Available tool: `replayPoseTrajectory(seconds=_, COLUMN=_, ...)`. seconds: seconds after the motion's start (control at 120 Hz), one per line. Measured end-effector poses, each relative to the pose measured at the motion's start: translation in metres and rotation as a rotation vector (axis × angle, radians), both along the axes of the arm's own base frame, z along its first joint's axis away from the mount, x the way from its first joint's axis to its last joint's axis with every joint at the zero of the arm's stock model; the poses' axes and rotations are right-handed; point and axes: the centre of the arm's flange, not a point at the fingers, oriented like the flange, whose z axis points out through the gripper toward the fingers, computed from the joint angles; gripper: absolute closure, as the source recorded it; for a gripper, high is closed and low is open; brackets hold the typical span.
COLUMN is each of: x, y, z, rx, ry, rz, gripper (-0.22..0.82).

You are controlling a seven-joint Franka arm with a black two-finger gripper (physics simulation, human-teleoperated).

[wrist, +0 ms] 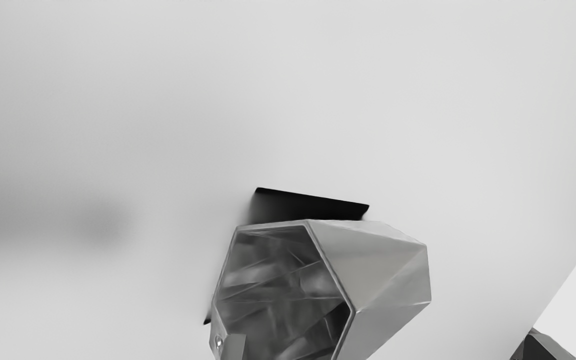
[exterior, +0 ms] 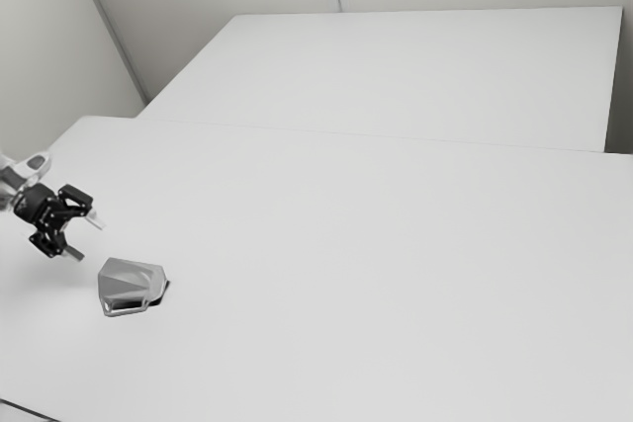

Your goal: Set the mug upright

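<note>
The gripper (exterior: 86, 237) is open in the exterior view, its two fingertips well apart with nothing between them. It is up and to the left of the mug (exterior: 131, 286) in that view, apart from it. The faceted grey metal mug (wrist: 388, 270) lies on its side on the table, its six-sided mouth turned partly toward the hand camera and its inside dark. A small grey block stands at the bottom edge in front of the mug's rim; I cannot tell whether it is a fingertip or the handle. Part of the mug is cut off there.
The white table (exterior: 346, 244) extends around the mug, with another white surface (exterior: 415, 71) behind it. Pale walls rise beyond. A thin dark line crosses the exterior view's lower left corner. In the wrist view, a black shadow lies beside the mug and the table edge runs diagonally.
</note>
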Motion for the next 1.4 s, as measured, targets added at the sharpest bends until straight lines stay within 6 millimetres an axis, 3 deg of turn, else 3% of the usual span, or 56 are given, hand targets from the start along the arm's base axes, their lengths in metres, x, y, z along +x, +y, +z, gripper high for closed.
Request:
replayPoseTrajectory(seconds=0.342, x=-0.005, y=-0.013, z=-0.039, rx=-0.116, ry=-0.025, rz=0.044, gripper=0.0)
replayPoseTrajectory(seconds=0.533, x=-0.011, y=-0.026, z=-0.05, rx=-0.162, ry=-0.004, rz=0.067, gripper=0.0)
replayPoseTrajectory(seconds=0.758, x=-0.001, y=-0.04, z=-0.055, rx=-0.197, ry=-0.009, rz=0.075, gripper=0.01)
replayPoseTrajectory(seconds=0.942, x=0.001, y=-0.042, z=-0.055, rx=-0.192, ry=-0.001, rz=0.076, gripper=0.45)
replayPoseTrajectory(seconds=1.042, x=0.006, y=-0.045, z=-0.053, rx=-0.187, ry=0.0, rz=0.071, gripper=0.6)
replayPoseTrajectory(seconds=1.192, x=0.018, y=-0.055, z=-0.044, rx=-0.179, ry=-0.002, rz=0.061, gripper=0.71)
replayPoseTrajectory(seconds=1.4, x=0.026, y=-0.066, z=-0.042, rx=-0.168, ry=0.027, rz=0.06, gripper=0.74)
